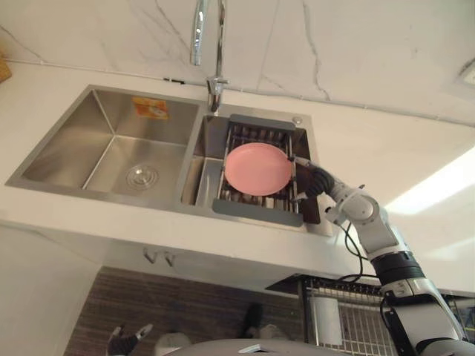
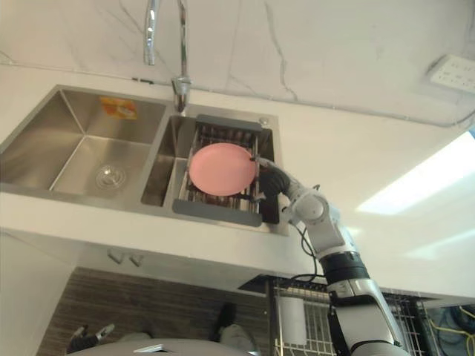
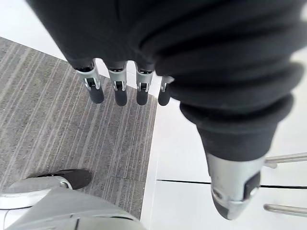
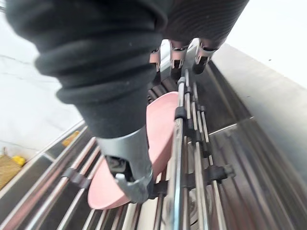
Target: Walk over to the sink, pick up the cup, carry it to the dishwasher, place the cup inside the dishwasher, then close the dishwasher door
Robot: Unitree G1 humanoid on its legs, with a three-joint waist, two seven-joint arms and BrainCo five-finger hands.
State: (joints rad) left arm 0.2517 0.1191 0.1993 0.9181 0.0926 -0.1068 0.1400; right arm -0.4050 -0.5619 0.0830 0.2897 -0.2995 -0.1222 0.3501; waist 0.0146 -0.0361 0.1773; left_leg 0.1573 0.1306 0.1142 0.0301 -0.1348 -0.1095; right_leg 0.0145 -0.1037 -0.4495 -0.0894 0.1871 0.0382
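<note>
Sink rack holds pink plate, right robot hand at its edge, grip unclear; left robot hand hangs straight-fingered

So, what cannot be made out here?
Hold of the right hand on the pink dish: too small in the eye views; dark cover and rack block it in the right wrist view.
Faucet top: cut off by the eye views' upper edge.
Wire basket under counter: cut by lower edge.

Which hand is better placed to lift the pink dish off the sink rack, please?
Right: the right hand is at the pink dish on the rack; the left hand hangs over the floor.
</note>
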